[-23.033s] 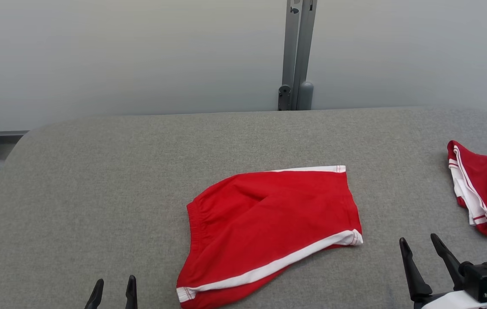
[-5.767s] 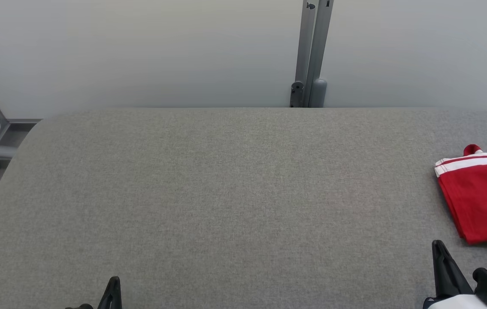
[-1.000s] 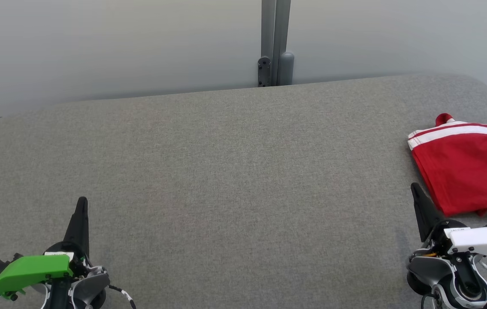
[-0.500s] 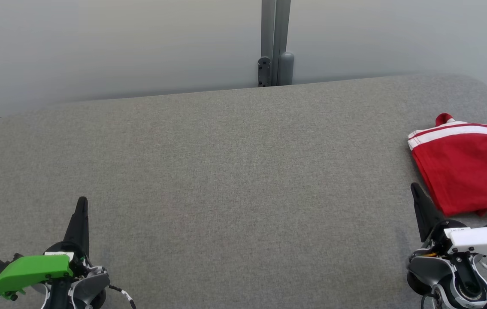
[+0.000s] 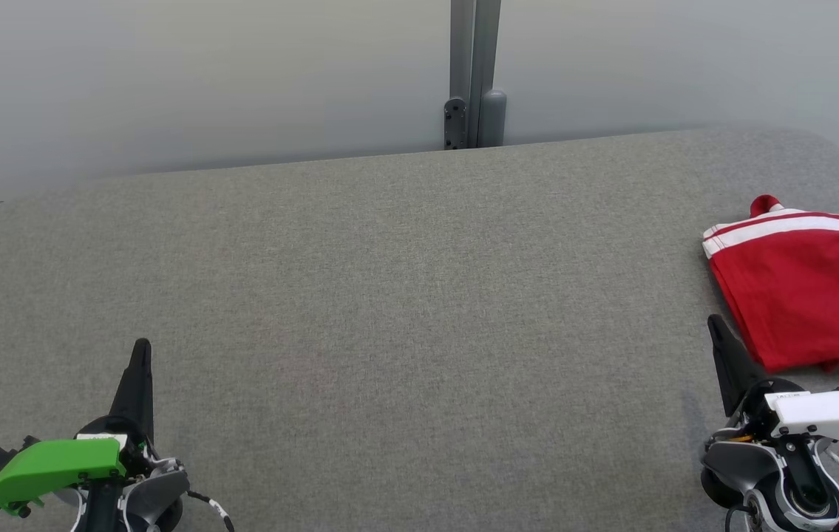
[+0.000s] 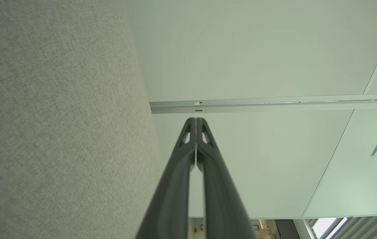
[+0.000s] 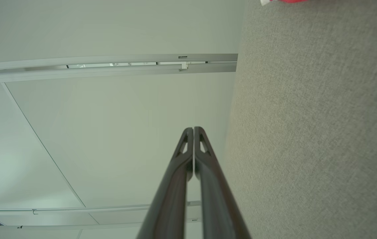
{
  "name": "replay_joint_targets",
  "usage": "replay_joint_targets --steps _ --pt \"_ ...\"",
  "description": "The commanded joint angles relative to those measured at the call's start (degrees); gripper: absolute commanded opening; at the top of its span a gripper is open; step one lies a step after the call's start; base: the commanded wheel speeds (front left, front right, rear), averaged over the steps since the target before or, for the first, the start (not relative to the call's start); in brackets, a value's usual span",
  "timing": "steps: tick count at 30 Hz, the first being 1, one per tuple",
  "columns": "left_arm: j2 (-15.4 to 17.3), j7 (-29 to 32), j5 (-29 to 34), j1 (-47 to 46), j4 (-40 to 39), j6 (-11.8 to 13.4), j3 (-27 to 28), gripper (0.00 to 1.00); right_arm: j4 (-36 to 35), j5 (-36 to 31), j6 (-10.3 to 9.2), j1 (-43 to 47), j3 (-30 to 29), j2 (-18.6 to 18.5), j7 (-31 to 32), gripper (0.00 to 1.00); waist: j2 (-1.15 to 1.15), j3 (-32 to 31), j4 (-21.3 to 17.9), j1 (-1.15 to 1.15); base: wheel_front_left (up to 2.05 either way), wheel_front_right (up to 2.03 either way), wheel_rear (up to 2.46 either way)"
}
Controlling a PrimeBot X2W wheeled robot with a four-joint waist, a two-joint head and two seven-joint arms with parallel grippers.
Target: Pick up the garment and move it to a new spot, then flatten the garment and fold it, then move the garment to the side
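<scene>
The garment is a pair of red shorts with a white stripe, lying folded at the right edge of the grey table; a sliver of it shows at the top of the right wrist view. My right gripper stands shut just left of the garment's near corner, a small gap apart from it, holding nothing. Its fingertips meet in the right wrist view. My left gripper is shut and empty at the lower left, far from the garment, tips pressed together.
A grey metal post rises behind the table's far edge against a pale wall. The table's rounded corners fall away at the far left and far right. The left arm carries a green cover, the right a white one.
None over the last second. Longer ago the garment lay spread in the middle of the table; it now rests folded at the right side, and the camera view has shifted.
</scene>
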Motion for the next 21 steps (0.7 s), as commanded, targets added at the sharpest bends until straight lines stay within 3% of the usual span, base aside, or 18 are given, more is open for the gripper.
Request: replay_joint_targets --steps 1,21 --pt "0.02 0.19 -0.01 -0.68 -0.11 -0.23 0.14 0.00 0.11 0.39 0.02 -0.34 0.05 -0.04 0.20 0.00 0.00 0.00 0.00 0.00 0.00 0.00 0.00" --pt "0.02 0.19 -0.01 -0.68 -0.12 -0.23 0.13 0.00 0.11 0.39 0.02 -0.33 0.05 -0.04 0.20 0.00 0.00 0.00 0.00 0.00 0.00 0.00 0.00"
